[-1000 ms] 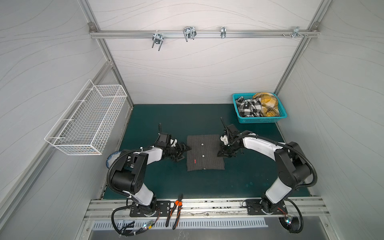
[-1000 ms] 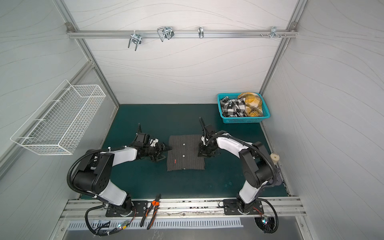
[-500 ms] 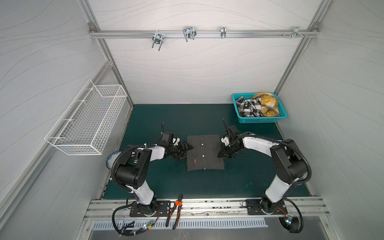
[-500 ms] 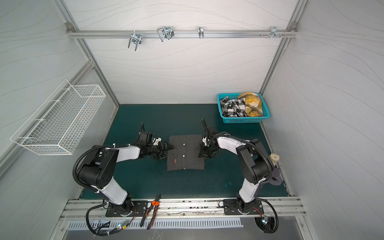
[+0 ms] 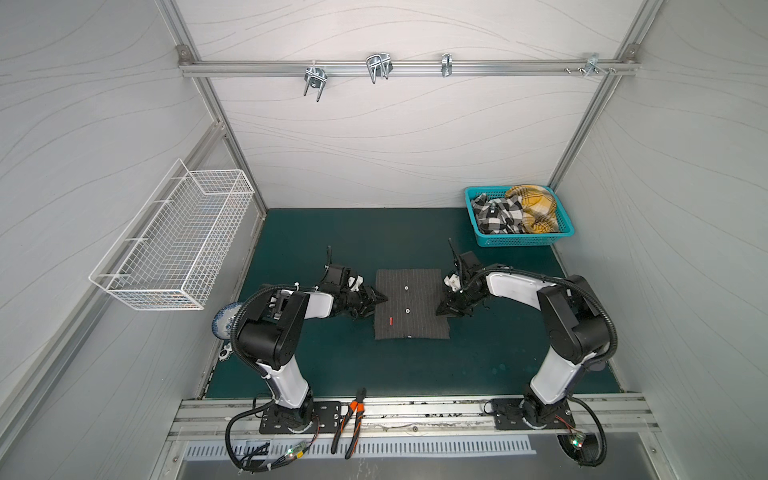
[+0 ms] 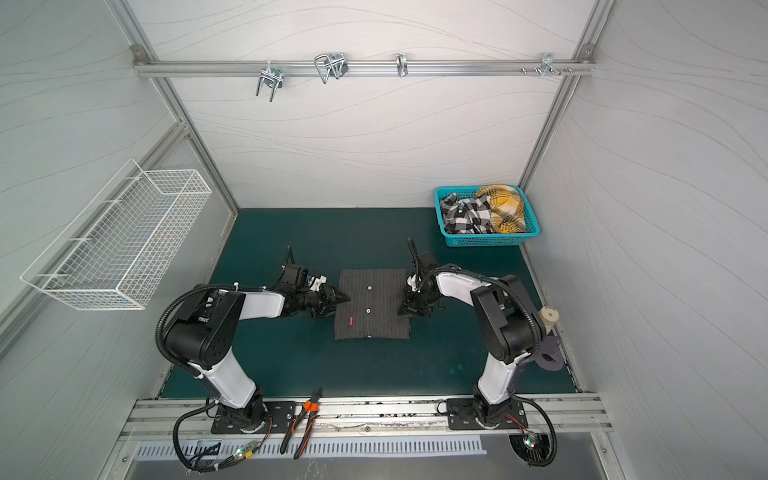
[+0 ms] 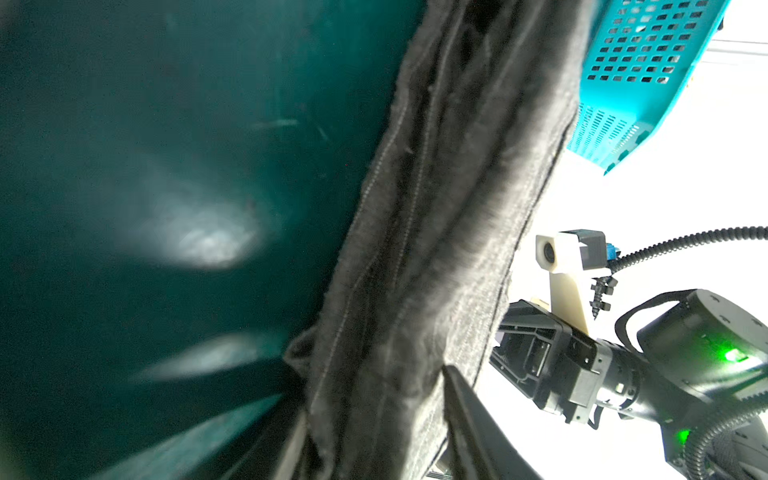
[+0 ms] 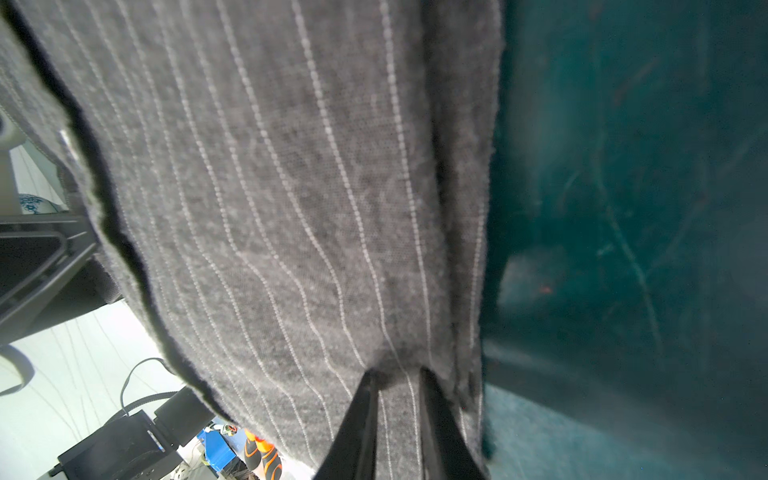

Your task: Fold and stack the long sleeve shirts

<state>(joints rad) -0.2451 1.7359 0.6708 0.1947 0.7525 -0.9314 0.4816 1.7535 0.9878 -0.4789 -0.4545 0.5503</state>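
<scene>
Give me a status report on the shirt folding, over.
Right hand pinching folded shirt, right edge. Left hand astride left edge, grip unclear. Teal basket apart, back corner.

A dark green mat is the work surface. The pinstriped shirt lies folded flat at its centre; a teal basket sits at two o'clock.

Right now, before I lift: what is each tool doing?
Left tool: jaws around the shirt edge; clamped or not, cannot tell.
Right tool: closed on the shirt's opposite edge.
</scene>
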